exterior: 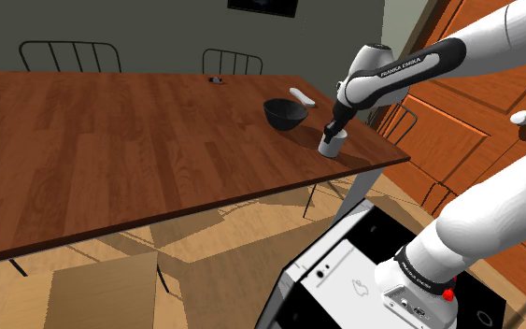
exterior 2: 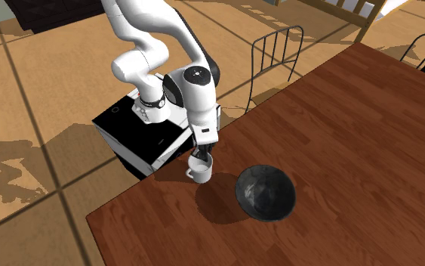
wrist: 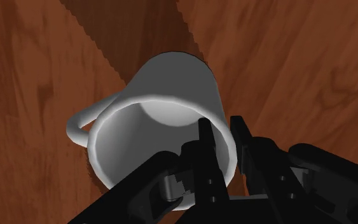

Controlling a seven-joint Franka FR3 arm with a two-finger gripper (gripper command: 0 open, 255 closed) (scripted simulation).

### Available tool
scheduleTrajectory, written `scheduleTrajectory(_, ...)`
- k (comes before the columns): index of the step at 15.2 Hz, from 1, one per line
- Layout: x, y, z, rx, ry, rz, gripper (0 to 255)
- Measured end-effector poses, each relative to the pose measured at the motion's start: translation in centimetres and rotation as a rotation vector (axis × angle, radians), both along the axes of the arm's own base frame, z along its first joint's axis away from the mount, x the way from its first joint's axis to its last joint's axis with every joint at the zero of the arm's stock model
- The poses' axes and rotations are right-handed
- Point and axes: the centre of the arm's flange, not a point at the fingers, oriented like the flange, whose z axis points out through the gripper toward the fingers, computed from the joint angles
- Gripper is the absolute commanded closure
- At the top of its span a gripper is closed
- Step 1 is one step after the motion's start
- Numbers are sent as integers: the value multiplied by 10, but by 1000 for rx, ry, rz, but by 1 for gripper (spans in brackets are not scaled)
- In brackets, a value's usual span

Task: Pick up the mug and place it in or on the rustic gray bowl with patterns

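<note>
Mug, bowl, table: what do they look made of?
The mug: plain matte white with a ceramic-like shape, but no texture confirms it. The bowl: dark grey, mottled with a faint sheen, possibly glazed stoneware. The table: reddish-brown wood with visible grain, slightly glossy.

White mug [wrist: 171,89]; dk grey mottled bowl [exterior 2: 250,198]; red-brown woodgrain tbl [exterior: 111,140].

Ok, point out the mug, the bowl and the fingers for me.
mug [exterior 2: 202,174], second exterior view, outer wall.
bowl [exterior 2: 264,193], second exterior view, inner wall.
fingers [wrist: 204,141], wrist view, the inner finger's tip.
</note>
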Motion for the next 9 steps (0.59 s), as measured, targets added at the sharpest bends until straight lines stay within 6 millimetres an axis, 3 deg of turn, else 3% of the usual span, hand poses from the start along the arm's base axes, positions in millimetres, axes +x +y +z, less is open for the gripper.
scheduleTrajectory(3,-1,0,6,0,0,0,255)
scheduleTrajectory(9,0,1,37,0,0,0,255)
